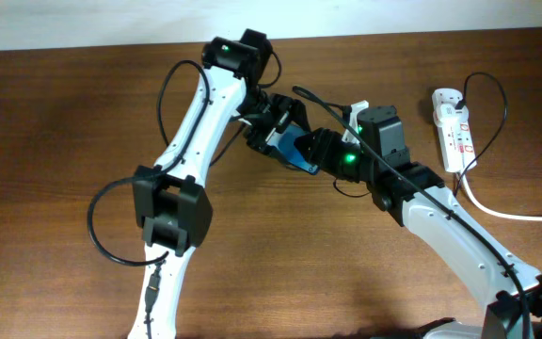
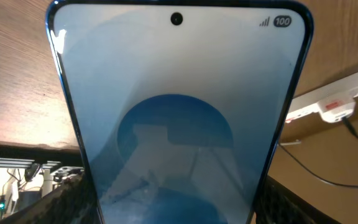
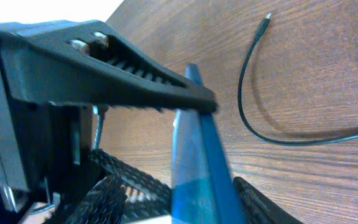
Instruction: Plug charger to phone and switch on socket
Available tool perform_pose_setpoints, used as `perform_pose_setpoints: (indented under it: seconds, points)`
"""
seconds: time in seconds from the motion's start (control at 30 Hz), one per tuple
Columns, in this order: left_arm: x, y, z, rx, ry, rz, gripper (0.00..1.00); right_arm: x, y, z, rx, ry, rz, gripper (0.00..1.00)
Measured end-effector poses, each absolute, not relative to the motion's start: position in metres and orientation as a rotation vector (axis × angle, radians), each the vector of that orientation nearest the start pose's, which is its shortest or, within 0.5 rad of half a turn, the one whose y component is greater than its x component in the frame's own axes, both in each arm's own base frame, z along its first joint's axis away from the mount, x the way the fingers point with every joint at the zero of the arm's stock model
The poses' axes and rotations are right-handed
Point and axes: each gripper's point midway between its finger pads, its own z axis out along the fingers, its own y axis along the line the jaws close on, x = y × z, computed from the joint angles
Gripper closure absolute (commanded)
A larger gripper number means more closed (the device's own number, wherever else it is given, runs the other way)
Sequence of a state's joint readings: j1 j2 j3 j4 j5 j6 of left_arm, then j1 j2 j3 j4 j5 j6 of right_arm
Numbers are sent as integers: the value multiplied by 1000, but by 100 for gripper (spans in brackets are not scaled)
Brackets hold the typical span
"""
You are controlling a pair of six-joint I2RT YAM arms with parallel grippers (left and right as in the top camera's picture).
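From overhead I could make out only a blue sliver of the phone. The left gripper and right gripper crowded over the rest of it. In the left wrist view the phone's lower end ran off the bottom edge, its screen was pale with glare, and the fingers beside it were dark blurs. The socket there was cut by the right edge and partly behind the phone. In the right wrist view the phone was a soft blue edge cropped at the bottom, and I couldn't tell whether that gripper's fingers pressed on it. The charger ran out past the right edge, and its tip was too small to read.
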State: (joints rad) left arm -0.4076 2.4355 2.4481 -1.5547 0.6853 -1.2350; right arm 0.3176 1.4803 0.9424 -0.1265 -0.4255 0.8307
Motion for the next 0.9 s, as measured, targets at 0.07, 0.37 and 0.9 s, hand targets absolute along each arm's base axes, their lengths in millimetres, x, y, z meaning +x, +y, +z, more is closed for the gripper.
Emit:
perform_pose_setpoints:
  seconds: [0.07, 0.37, 0.9]
  points:
    - [382, -296, 141, -1357, 3244, -882, 100, 377, 198, 161, 364, 2364, 1058, 57]
    - [380, -298, 141, -1356, 3251, -883, 100, 375, 193, 154, 393, 2391, 1021, 86]
    - [416, -324, 166, -459, 3109, -1327, 1, 383, 102, 164, 657, 2329, 950, 96]
